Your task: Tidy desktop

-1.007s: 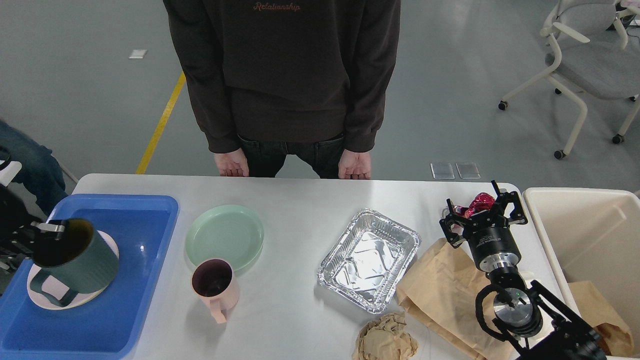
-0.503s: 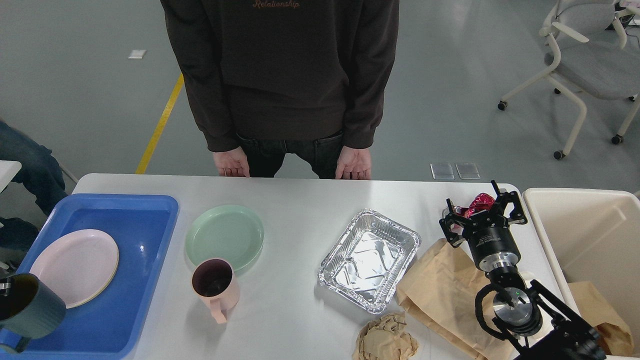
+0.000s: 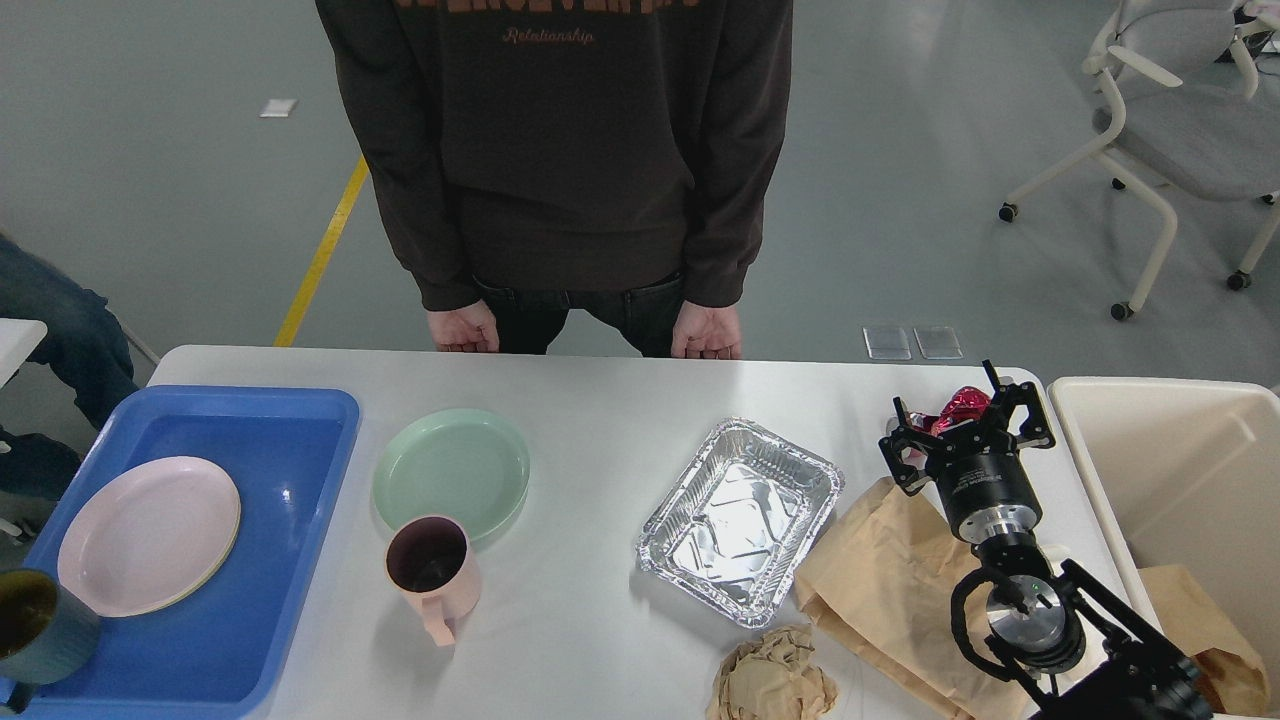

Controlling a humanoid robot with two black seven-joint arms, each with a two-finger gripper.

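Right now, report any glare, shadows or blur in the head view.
Head view: sharp overall, evenly lit; bright glare on the foil tray and a small highlight on the blue tray; soft shadows beside the pink mug on the desktop; the right gripper stays crisp, no motion blur.

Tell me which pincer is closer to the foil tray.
Right. The right pincer sits just right of the foil tray, open in front of a red wrapper. The left pincer is out of view.
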